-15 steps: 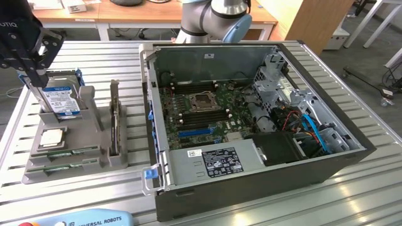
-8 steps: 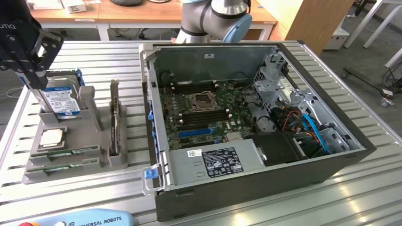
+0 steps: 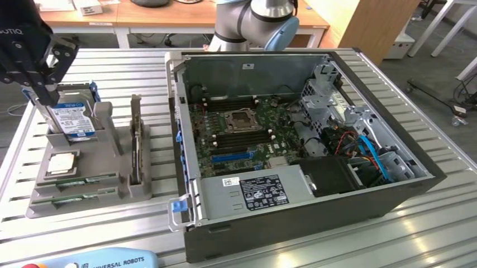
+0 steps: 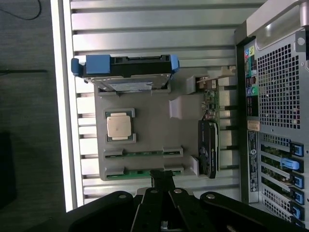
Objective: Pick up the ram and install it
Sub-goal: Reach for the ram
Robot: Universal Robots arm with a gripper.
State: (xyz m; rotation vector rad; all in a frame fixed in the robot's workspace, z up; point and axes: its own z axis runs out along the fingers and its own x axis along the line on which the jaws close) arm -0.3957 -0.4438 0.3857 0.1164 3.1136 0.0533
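Observation:
Two green ram sticks lie flat in slots at the near end of the grey holder tray (image 3: pixel 44 207): one ram stick (image 3: pixel 84 180) (image 4: pixel 142 153) and a second (image 3: pixel 75 195) (image 4: pixel 140 172) beside it. My black gripper (image 3: pixel 37 84) (image 4: pixel 162 178) hangs above the tray on the exterior view's left, over the ram end. Its fingers are shut with nothing between them. In the wrist view the fingertips sit just past the outer ram stick. The open computer case (image 3: pixel 417 184) shows the motherboard (image 3: pixel 276 148) with dark memory slots (image 3: pixel 231 103) around the processor socket (image 3: pixel 242 119).
The tray also holds an upright hard drive with blue rails (image 3: pixel 73 120) (image 4: pixel 128 72), a silver processor chip (image 3: pixel 60 162) (image 4: pixel 120 126) and a dark expansion card on edge (image 3: pixel 136 145) (image 4: pixel 210 140). The case's rear panel (image 4: pixel 275 111) stands close beside the tray. A teach pendant (image 3: pixel 97 261) lies at the table's front edge.

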